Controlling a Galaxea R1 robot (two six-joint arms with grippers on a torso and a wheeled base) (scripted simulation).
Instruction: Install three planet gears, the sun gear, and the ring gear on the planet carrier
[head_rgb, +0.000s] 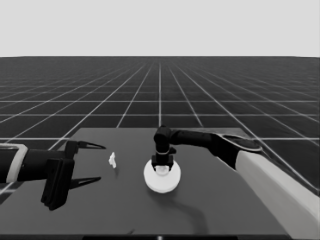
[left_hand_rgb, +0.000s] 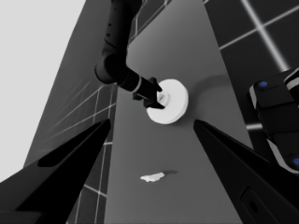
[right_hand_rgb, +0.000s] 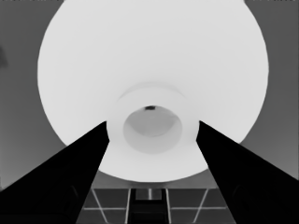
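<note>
The ring gear, the larger round part (head_rgb: 162, 183), lies at the table's middle, thick and white with a raised hub. My right gripper (head_rgb: 162, 167) points down onto it. In the right wrist view the part (right_hand_rgb: 149, 56) fills the picture and the right gripper (right_hand_rgb: 152, 122) has one finger against each side of the hub, shut on it. The planet carrier, the planet gears and the sun gear are hidden. My left gripper (head_rgb: 102, 162) waits open over the table's left end, holding nothing. Its wrist view shows the left gripper (left_hand_rgb: 152, 121) and the larger round part (left_hand_rgb: 175, 105) farther off.
A thin white piece (head_rgb: 113, 160) lies alone on the table between the left gripper and the larger round part, seen also as the thin white piece (left_hand_rgb: 152, 177) in the left wrist view. Dark machinery with blue lights (left_hand_rgb: 275, 116) stands past the table's edge.
</note>
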